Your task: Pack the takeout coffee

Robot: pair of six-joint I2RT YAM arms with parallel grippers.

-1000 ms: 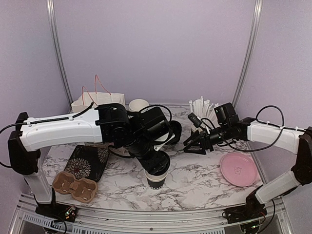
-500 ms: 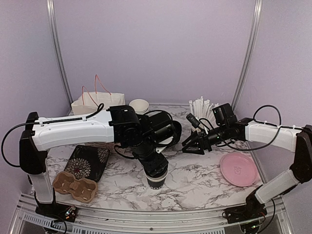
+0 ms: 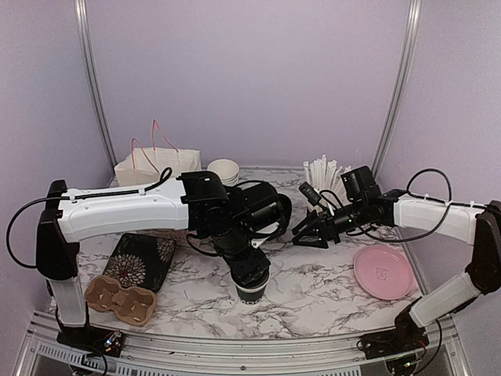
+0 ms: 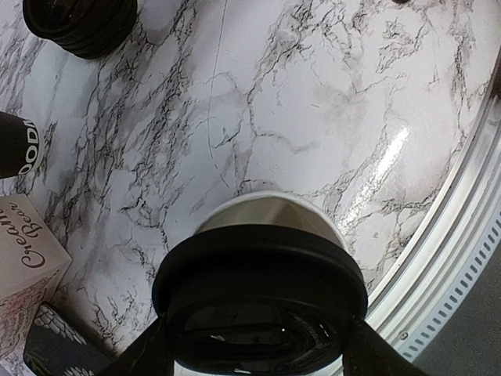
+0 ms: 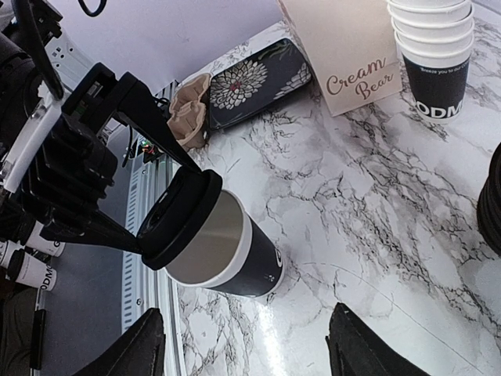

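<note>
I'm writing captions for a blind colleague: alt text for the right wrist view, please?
The left gripper holds a black lid over the mouth of a black cup on a marble table. A paper bag and stacked cups stand behind.

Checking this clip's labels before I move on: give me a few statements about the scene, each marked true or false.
1. The left gripper clamps a black lid at the top of the cup. True.
2. The right gripper is clamped shut. False: its jaws stand open with nothing between them.
3. A pink plate lies on the table, on the right. True.
4. The cardboard cup carrier holds two cups. False: both its wells are empty.
</note>
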